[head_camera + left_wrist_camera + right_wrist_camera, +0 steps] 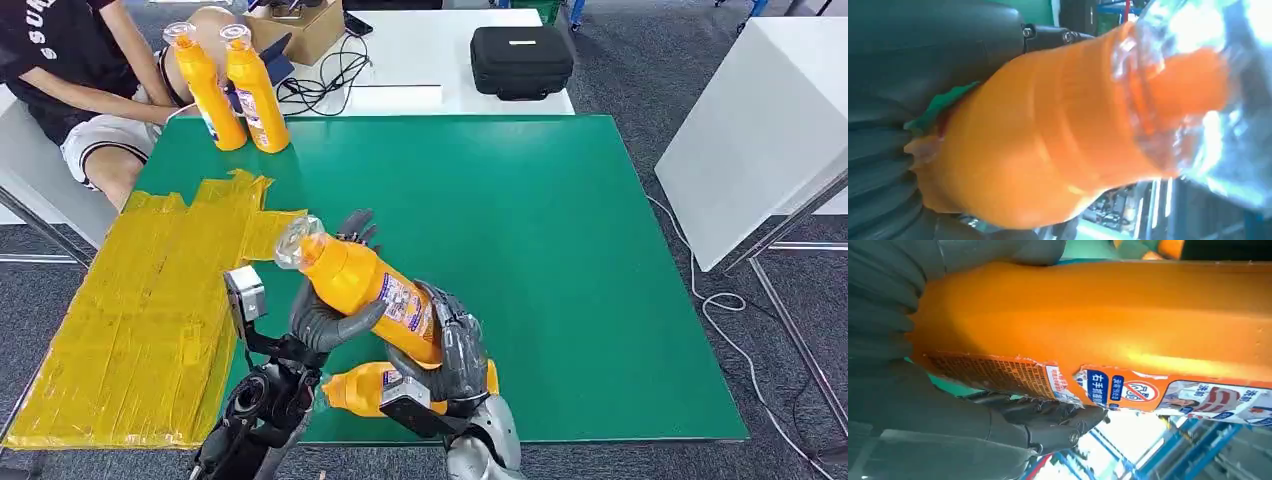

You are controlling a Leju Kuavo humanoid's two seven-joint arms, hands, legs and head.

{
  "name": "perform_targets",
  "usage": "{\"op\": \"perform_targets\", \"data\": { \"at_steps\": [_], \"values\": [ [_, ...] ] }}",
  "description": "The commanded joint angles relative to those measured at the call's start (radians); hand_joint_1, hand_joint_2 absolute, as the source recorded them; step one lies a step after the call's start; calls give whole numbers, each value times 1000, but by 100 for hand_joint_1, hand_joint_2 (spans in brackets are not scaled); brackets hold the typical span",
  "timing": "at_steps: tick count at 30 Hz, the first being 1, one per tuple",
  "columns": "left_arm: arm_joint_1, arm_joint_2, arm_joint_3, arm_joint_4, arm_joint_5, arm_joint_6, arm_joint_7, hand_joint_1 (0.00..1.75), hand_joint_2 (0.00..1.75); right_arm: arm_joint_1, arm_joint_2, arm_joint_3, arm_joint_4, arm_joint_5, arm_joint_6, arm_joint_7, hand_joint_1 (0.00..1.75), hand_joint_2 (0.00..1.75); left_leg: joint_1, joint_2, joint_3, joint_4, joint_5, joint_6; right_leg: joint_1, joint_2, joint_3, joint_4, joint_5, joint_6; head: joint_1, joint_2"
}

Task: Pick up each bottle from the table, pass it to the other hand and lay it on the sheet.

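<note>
Two hands, left hand open and right hand closed, are around one orange plastic bottle, held mid-handover above the green table. Nothing is laid on the yellow taped sheet; two standing orange bottles and another lying orange bottle remain.

Two silver metal arms with black cabling at the wrists, grey ribbed-cover left hand with thick grey thumb, darker-fingered right hand, small screws at finger bases
</note>
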Motion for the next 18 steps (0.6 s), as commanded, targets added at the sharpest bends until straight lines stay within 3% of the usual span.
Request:
{"op": "perform_targets", "data": {
  "at_steps": [1, 2, 3, 18],
  "values": [
    [13, -5, 0, 16, -11, -12, -4, 98, 175, -41, -54, 86, 91, -74, 67, -4, 175, 175, 0, -1, 4, -1, -1, -1, 0, -2, 4, -2, -1, 1, 0, 0],
    [13, -7, -4, 18, -16, -11, -5, 155, 175, -43, -54, 88, 89, -75, 71, -3, 175, 175, 1, 0, 4, -1, -2, -1, 1, -1, 5, -2, -1, 1, 0, 0],
    [13, -7, -5, 19, -16, -11, -5, 175, 175, -44, -55, 89, 86, -82, 73, -5, 175, 175, 1, 0, 6, 0, -3, -1, 1, -2, 8, -3, -2, 1, 0, 0],
    [107, 27, -16, -79, -72, 30, -70, 175, 175, -33, -87, 114, 15, -150, 89, -11, 175, 175, 1, 1, 5, -1, -2, -1, 1, -1, 5, -2, -2, 1, 0, 0]
  ]
}}
